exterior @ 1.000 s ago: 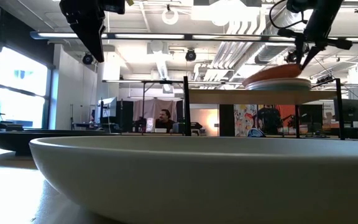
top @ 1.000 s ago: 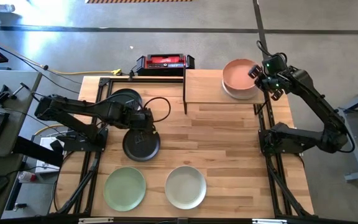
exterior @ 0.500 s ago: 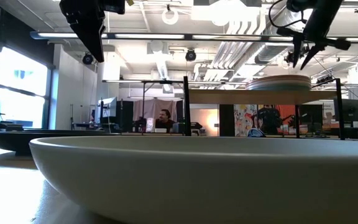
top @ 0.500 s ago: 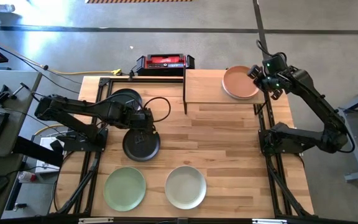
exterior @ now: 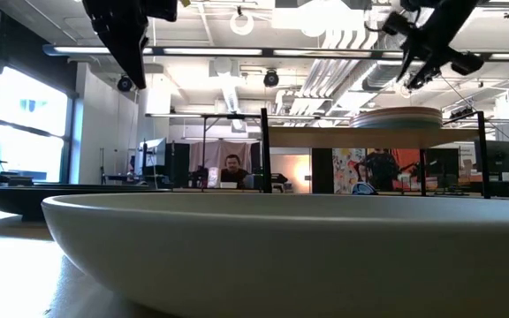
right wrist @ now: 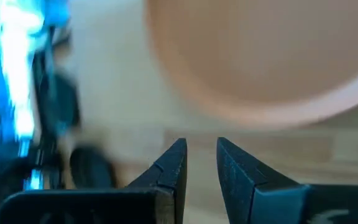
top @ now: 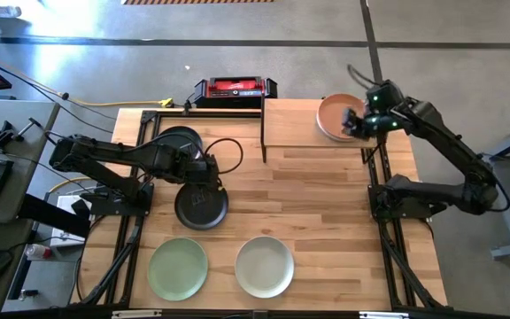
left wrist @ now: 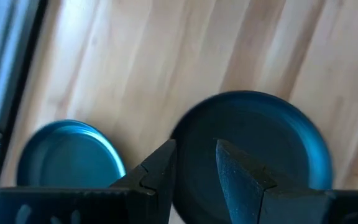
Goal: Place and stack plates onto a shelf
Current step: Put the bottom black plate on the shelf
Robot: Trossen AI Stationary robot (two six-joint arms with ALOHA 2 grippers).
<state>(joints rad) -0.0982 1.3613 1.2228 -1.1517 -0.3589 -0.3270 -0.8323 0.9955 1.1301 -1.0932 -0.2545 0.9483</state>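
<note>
Off-white plate [top: 265, 267]: round, shallow, matte; it lies at the near edge of the worktop [top: 326, 204], and in the low view its smooth rim [exterior: 263, 256] fills the lower part of the picture.
Light green plate [top: 178, 268]: same shape, just beside the off-white one, on its left, not touching it.
Worktop: light wood planks with visible grain; a wide bare area lies between the near plates and the shelf.
Black plate [top: 201, 206]: dark matte disc left of the middle; in the left wrist view [left wrist: 253, 146] it lies flat on the planks.
Left tool [top: 204, 174]: it hangs above the far rim of this black plate; the two dark fingers [left wrist: 160, 177] stand a small gap apart and hold nothing.
Second black plate [top: 177, 142]: farther back on the left, partly under the left arm; apart from the first one.
Shelf [top: 290, 124]: light-wood board on thin black posts at the far edge; its left half is bare.
Salmon plate [top: 336, 115]: on the right half of the shelf, on top of a pale plate whose rim shows below it; the stack [exterior: 398, 117] sits level.
Right tool [top: 354, 122]: over the right rim of the salmon plate, above the stack; fingers [right wrist: 169, 168] a narrow gap apart, nothing between them.
Red-and-black box [top: 235, 89]: behind the worktop, beside the shelf.
</note>
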